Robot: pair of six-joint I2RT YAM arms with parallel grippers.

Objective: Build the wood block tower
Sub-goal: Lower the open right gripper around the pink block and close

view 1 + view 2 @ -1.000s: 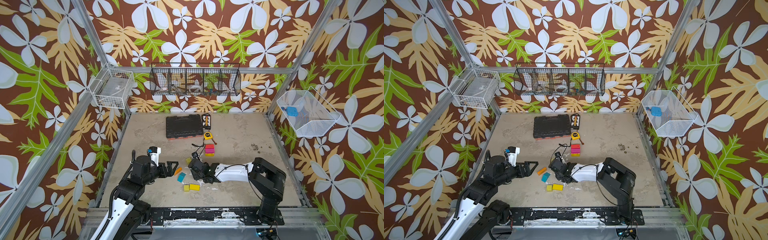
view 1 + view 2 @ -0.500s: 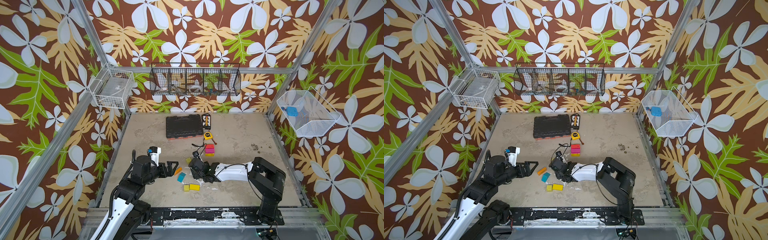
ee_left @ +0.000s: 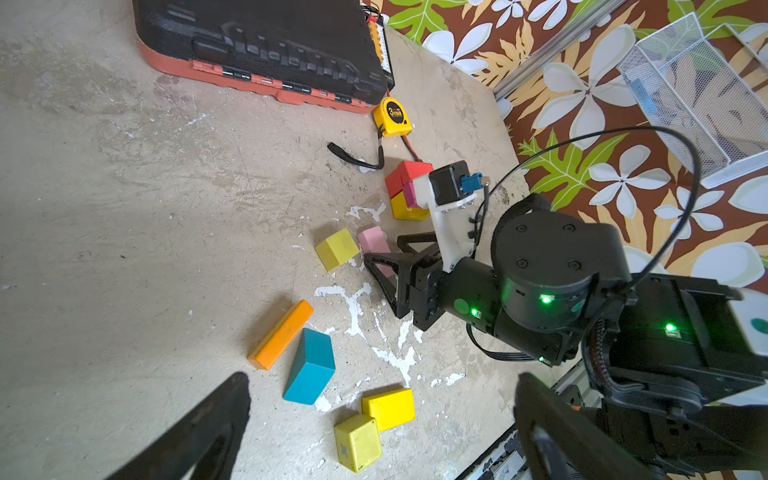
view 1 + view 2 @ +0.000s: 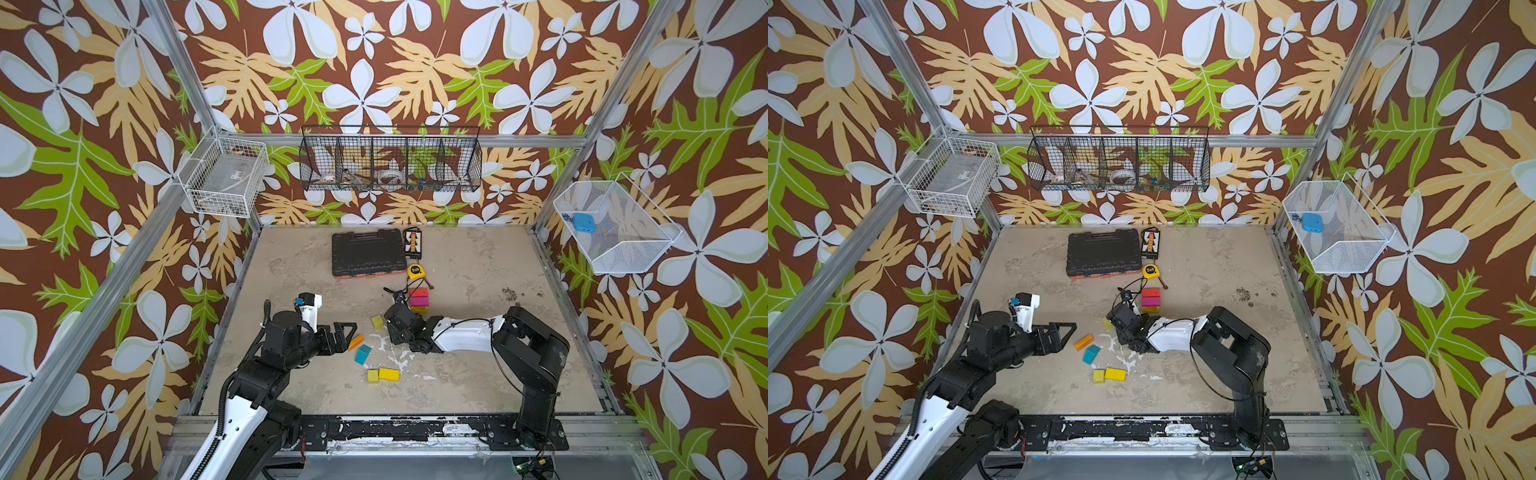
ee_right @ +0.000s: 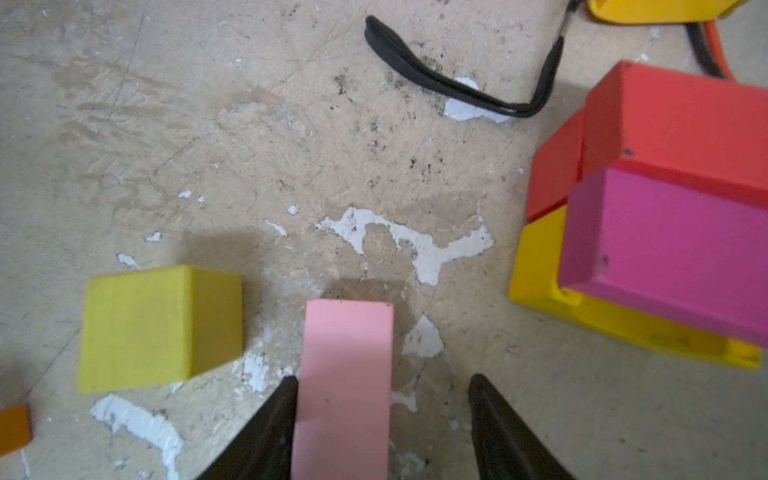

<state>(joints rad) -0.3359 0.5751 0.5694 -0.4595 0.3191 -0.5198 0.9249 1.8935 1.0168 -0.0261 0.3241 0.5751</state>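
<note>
three-coloured tower [image 4: 418,300] — yellow under magenta and red

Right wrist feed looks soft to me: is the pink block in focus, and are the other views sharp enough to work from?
Right wrist view: the pink block and magenta block are soft up close, the tabletop beyond is sharper. Left wrist view: orange bar and teal block crisp, no glare. Both top views: even light, faint shadows, the tower small but clear.
</note>
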